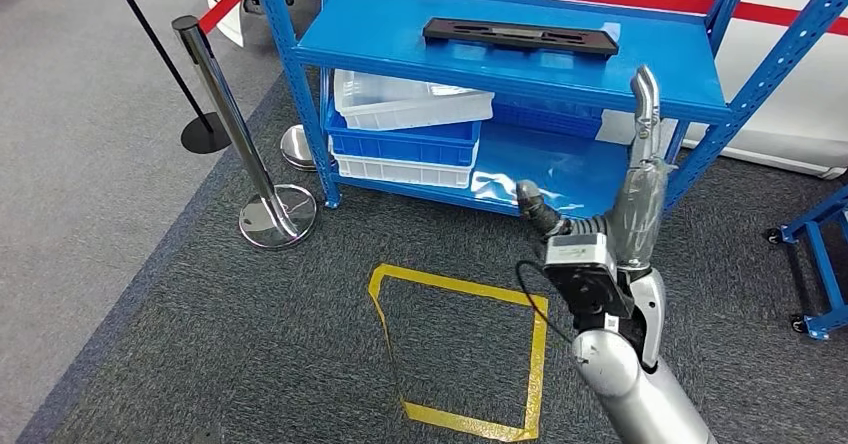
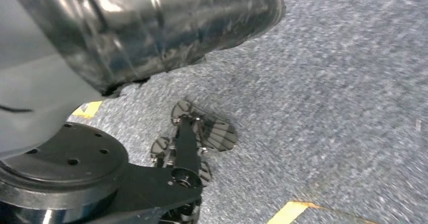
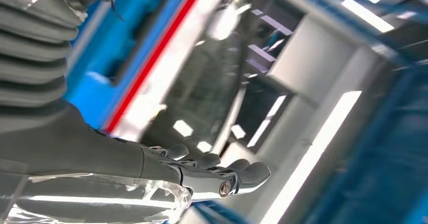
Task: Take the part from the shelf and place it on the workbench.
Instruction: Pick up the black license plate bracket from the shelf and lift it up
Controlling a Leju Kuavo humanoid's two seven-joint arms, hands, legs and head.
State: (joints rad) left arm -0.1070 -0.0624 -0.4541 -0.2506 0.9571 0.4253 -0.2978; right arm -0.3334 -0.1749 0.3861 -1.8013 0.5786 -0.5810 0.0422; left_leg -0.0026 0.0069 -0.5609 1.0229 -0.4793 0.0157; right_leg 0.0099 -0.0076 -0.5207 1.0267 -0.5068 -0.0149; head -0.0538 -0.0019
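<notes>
Part [image 1: 519,36]: black flat moulding, lies on top tier of blue shelf [image 1: 690,84], untouched. Stanchion post [image 1: 225,114] at far left; stacked white and blue bins [image 1: 405,129] on lower tier. Right hand [image 1: 632,179] raised before shelf's right edge, fingers extended and apart, empty. Left hand [image 2: 194,138] hangs over carpet; finger state cannot tell. Step: reach phase. Next, likely: lift hand above tier, move leftward onto part.

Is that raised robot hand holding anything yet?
No. The right hand is raised, fingers apart, holding nothing; the black part lies untouched on the blue shelf.
</notes>
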